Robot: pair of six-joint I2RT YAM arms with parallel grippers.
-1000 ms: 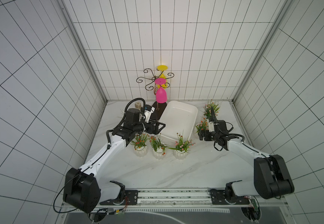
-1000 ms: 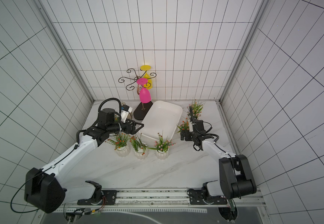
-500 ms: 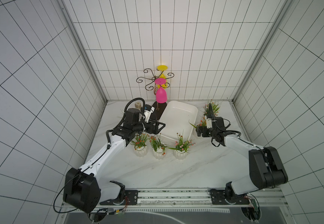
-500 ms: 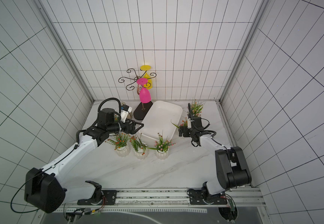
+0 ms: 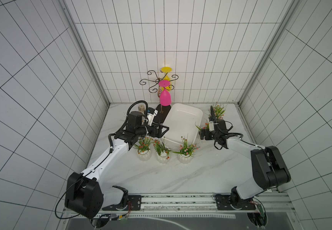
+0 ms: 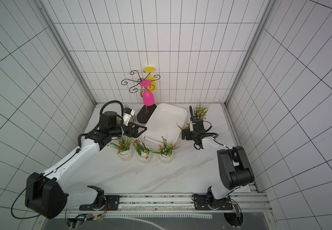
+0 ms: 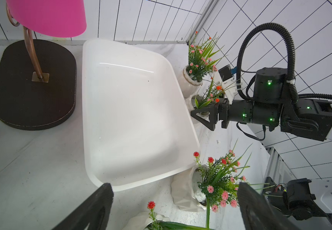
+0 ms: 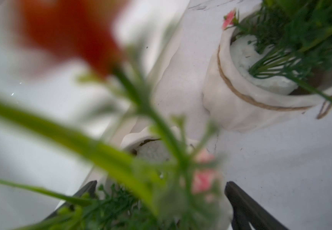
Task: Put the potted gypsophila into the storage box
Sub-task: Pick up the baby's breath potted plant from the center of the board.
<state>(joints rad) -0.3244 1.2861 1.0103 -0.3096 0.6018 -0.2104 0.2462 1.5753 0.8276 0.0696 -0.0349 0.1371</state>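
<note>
The right gripper (image 8: 161, 185) has edged closer to the shallow white rectangular plastic storage box (image 5: 182, 123) than a second ago. Its jaws straddle the small white pot of orange-and-pink gypsophila (image 8: 151, 151), which sits outside the box, just beside its right rim; whether they pinch it I cannot tell. The left gripper (image 5: 165, 130) is unmoved, jaws gaping wide at the box's left rim

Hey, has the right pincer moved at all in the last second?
Yes. In a top view the right pincer has edged toward the storage box, ending closer to its side rim than a second ago.
</note>
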